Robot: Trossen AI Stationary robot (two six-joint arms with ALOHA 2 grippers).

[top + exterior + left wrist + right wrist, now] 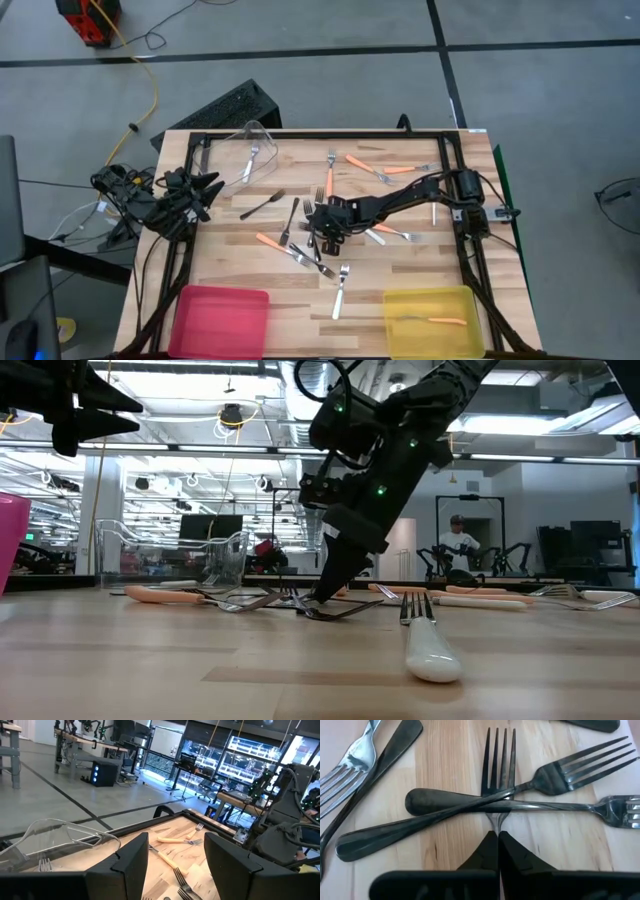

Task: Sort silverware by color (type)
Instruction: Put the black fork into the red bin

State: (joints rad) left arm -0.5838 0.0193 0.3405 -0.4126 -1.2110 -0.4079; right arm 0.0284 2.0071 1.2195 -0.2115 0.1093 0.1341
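Note:
Orange-handled, dark and silver forks lie scattered over the middle of the wooden table. My right gripper reaches in from the table's right and stands shut on a dark fork, low in a small pile of crossed forks. That fork lies flat, tines pointing away from the fingers, with two other dark forks crossed over its neck. My left gripper waits open and level at the table's left edge, shown also in its own view. My right gripper pinches the dark fork's neck between its two fingertips, just behind the tines. The fingers slant down from the table's right side and lie along the fork. The fork rests flat on the table under the two crossing forks; the fingers hide its handle.
A pink bin sits at the near left. A yellow bin at the near right holds an orange fork. A clear bin at the far left holds a silver fork. A pale-handled fork lies nearest the front edge.

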